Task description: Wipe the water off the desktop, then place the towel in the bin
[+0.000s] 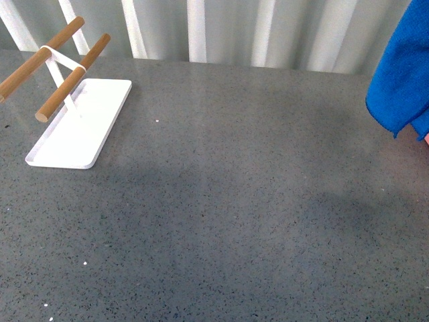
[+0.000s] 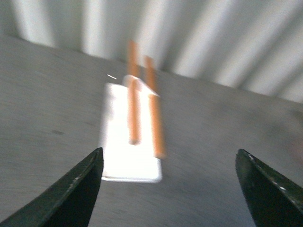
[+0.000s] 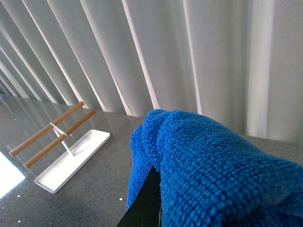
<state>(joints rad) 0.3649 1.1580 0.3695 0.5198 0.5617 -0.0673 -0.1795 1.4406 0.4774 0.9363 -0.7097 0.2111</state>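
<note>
Left tool (image 2: 169,150) jaws wide apart; right tool (image 3: 146,201) gripping towel (image 3: 213,170).

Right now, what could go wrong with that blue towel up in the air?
1. The towel hangs above the desktop. It might slip and miss the bin, of which only a sliver shows.
2. The towel fills much of the right wrist view, so aiming may be hard.
3. The open left gripper faces the white tray. Its wooden rods could get bumped.
</note>
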